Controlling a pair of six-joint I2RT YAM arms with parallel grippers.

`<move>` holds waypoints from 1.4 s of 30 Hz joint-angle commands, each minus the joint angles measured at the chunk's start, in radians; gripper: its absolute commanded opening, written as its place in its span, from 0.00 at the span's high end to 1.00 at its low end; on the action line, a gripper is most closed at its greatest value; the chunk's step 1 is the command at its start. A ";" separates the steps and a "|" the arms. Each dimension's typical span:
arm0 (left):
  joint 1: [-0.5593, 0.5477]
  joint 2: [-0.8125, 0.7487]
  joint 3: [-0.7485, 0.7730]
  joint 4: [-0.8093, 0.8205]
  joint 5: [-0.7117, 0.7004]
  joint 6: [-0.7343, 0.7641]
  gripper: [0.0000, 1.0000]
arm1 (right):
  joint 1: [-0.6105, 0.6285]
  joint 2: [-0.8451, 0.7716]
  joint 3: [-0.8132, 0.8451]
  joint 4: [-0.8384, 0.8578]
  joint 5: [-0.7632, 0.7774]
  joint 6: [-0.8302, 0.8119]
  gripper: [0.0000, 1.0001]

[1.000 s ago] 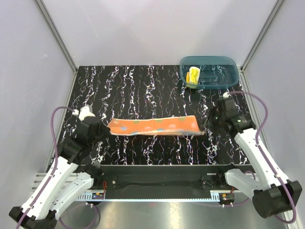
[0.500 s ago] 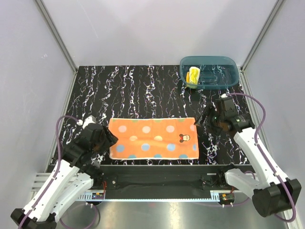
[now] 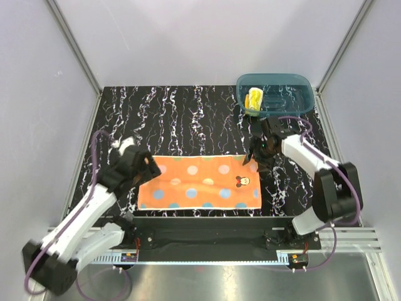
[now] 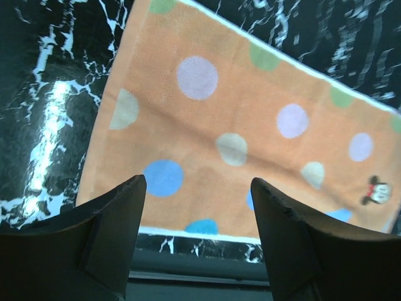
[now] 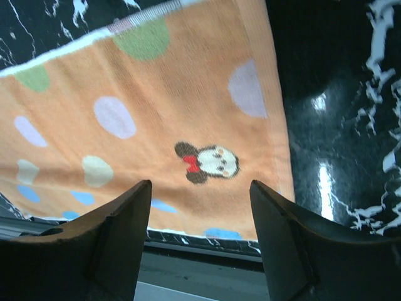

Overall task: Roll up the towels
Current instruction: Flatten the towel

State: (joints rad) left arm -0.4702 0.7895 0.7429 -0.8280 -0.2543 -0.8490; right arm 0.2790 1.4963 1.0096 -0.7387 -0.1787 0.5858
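1. The orange polka-dot towel point(image 3: 199, 182) lies flat and unrolled on the near middle of the black marbled table point(image 3: 188, 119). A small mouse face is printed near its right end.
2. The left gripper point(image 4: 195, 188) hangs above the towel's far left corner, jaws spread, holding nothing.
3. The right gripper point(image 5: 200, 188) hangs above the far right corner, jaws spread and empty too.
4. The yellow towel point(image 3: 254, 99) sits in the teal tub point(image 3: 294, 106), far right.
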 commanded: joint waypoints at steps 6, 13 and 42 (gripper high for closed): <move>0.041 0.390 0.004 0.389 0.084 0.117 0.27 | 0.005 0.281 0.170 0.122 -0.024 -0.106 0.33; 0.145 0.612 -0.002 0.547 0.174 0.153 0.28 | -0.024 0.449 0.230 0.153 0.005 -0.116 0.37; 0.203 0.441 0.205 0.343 0.129 0.214 0.33 | -0.133 0.175 0.422 0.075 -0.124 -0.219 0.32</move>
State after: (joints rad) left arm -0.2733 1.3621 0.9310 -0.4004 -0.0456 -0.6212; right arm 0.1482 1.8484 1.4471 -0.6571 -0.2592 0.3901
